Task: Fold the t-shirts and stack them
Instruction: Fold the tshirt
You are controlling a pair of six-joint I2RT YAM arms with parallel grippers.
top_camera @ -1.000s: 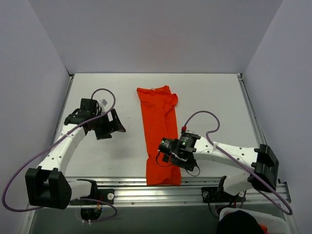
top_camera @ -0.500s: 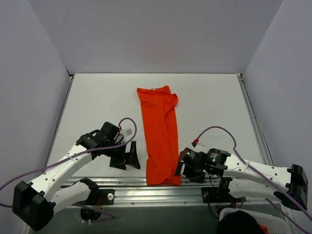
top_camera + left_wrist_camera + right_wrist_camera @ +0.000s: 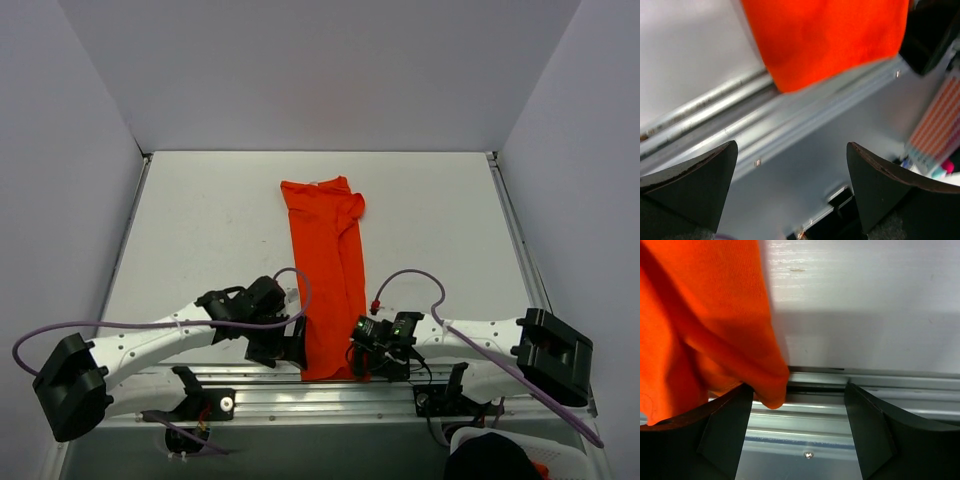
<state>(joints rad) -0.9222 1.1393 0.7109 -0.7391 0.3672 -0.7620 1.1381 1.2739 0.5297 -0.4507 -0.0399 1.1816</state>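
Observation:
One orange-red t-shirt point(image 3: 325, 270) lies as a long narrow strip from the far middle of the table to its near edge. My left gripper point(image 3: 290, 348) sits low at the strip's near left corner. In the left wrist view the jaws point(image 3: 791, 146) stand wide open over the rail, with the shirt's hem point(image 3: 830, 40) ahead of them and nothing between them. My right gripper point(image 3: 362, 358) is at the near right corner. Its jaws point(image 3: 797, 387) are apart, and the shirt's corner point(image 3: 700, 330) droops against the inner side of the left finger without being pinched.
An aluminium rail point(image 3: 300, 385) runs along the table's near edge just below the hem, also seen as the rail point(image 3: 840, 405) under the right jaws. White walls close in the left, far and right sides. A dark bundle point(image 3: 500, 455) sits off the table at bottom right.
Both arms have swung down to the near edge. The left gripper came from mid-left to the shirt's near left corner. The right gripper slid off the cloth to the near right corner and narrowed slightly.

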